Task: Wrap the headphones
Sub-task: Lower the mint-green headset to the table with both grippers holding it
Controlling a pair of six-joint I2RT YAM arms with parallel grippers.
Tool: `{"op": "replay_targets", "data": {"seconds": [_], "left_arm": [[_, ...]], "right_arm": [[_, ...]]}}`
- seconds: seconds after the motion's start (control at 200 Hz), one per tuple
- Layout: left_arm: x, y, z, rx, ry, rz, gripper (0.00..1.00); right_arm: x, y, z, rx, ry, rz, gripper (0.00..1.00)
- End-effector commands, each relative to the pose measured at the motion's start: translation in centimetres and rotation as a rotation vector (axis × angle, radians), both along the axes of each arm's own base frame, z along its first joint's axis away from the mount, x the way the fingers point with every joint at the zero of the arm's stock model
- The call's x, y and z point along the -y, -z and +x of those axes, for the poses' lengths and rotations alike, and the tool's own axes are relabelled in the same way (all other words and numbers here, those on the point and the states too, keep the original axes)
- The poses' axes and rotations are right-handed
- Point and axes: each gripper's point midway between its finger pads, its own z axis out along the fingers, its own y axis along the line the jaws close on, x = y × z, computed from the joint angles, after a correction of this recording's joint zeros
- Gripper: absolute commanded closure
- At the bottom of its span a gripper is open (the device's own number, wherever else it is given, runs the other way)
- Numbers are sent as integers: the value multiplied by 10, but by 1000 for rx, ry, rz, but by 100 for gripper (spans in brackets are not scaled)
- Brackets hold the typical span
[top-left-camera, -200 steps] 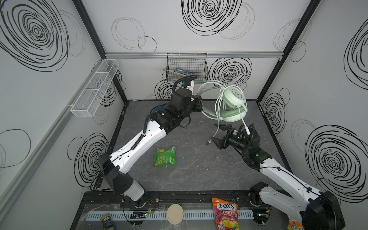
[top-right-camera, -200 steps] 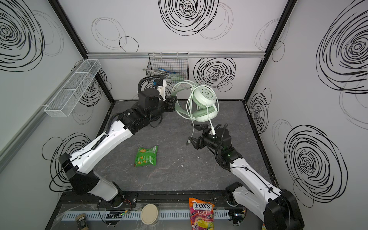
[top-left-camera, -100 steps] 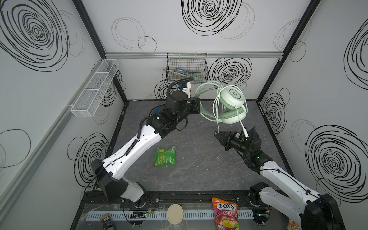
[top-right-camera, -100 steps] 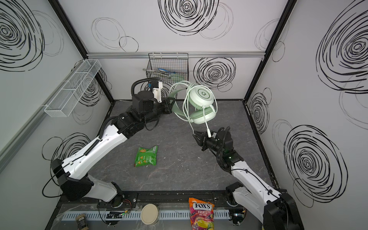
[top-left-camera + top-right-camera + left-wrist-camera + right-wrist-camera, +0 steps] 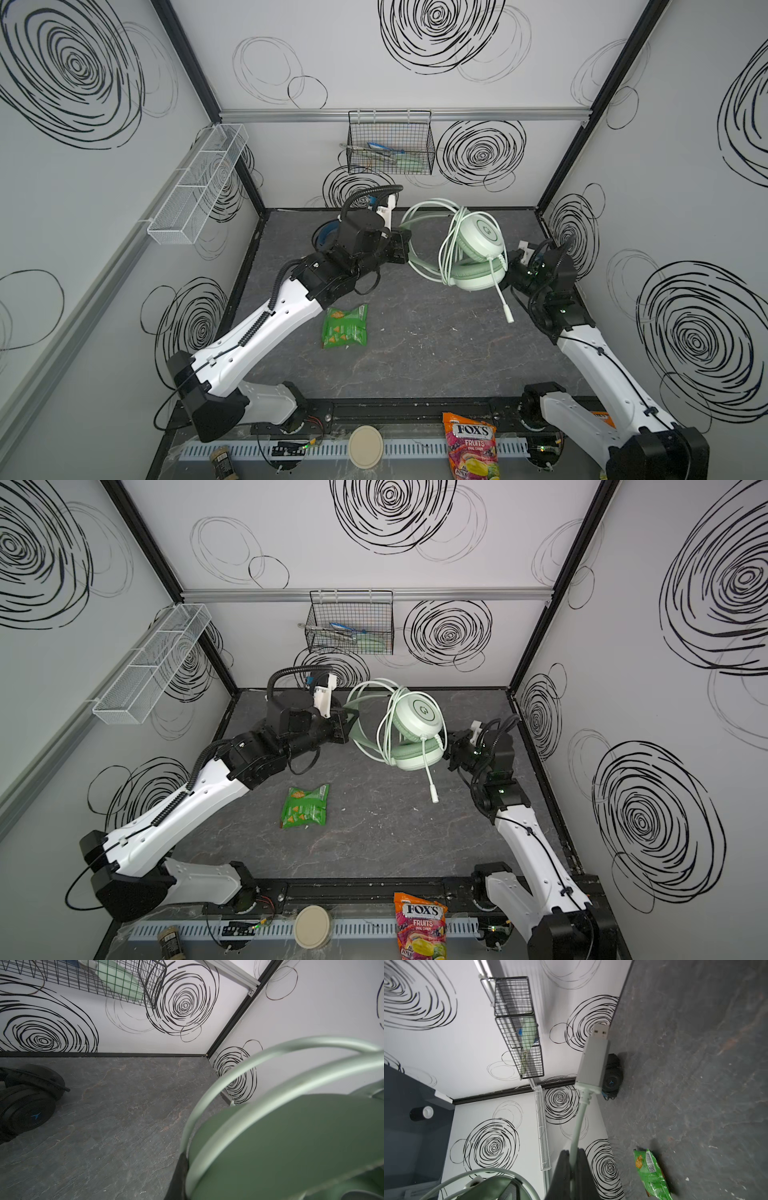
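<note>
Above the dark stone-look table point(image 5: 415, 365), a little toward one o'clock if the far wall is twelve, the mint green headset point(image 5: 478, 245) hangs in the air between the two arms, clear of the surface. The left gripper point(image 5: 404, 249) reaches it from its nine o'clock side and is clamped tight on the headband point(image 5: 291, 1147), whose padded strap and thin hoops fill the left wrist view. The pale cable point(image 5: 445, 253) is looped several times around the band and the upper cup.

The right gripper point(image 5: 505, 277) sits at four o'clock of the headset, just beside the lower cushion. Its fingers point(image 5: 564, 1174) are pressed together on the cable, and the right wrist view shows the cord running out between them to the USB plug point(image 5: 593, 1059). In both top views the microphone boom dangles at five o'clock of the headset, above the table.

The black headset point(image 5: 27, 1103) lies on the table at eleven o'clock, close to the far wall and mostly hidden behind the left arm from above. A green snack bag point(image 5: 345, 326) lies flat at seven o'clock of the mint one, well apart from it. A black wire basket point(image 5: 390, 145) hangs on the far wall at twelve and a white mesh shelf point(image 5: 199, 183) at ten. By the front rail at six sit a Fox's candy bag point(image 5: 469, 444) and a round cream lid point(image 5: 365, 446).
</note>
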Motion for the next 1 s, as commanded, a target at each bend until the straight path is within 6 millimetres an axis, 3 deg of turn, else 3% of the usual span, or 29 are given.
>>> {"op": "replay_targets", "data": {"seconds": [0.0,0.18,0.32,0.435,0.74,0.996], "left_arm": [[7,-31,-28,67,130,-68,100],[1,-3,-37,36,163,36,100],[1,13,-36,17,180,99,100],[3,21,-34,8,186,114,100],[9,26,-36,109,284,174,100],[-3,31,-32,72,280,145,100]], "right_arm": [[6,-29,10,148,10,-195,100],[-21,-80,6,357,-110,-388,100],[-54,-112,-24,577,-200,-487,100],[-72,-123,-49,705,-257,-569,100],[-80,-166,-103,1025,-316,-652,98],[-84,-172,-123,1121,-377,-659,99]]}}
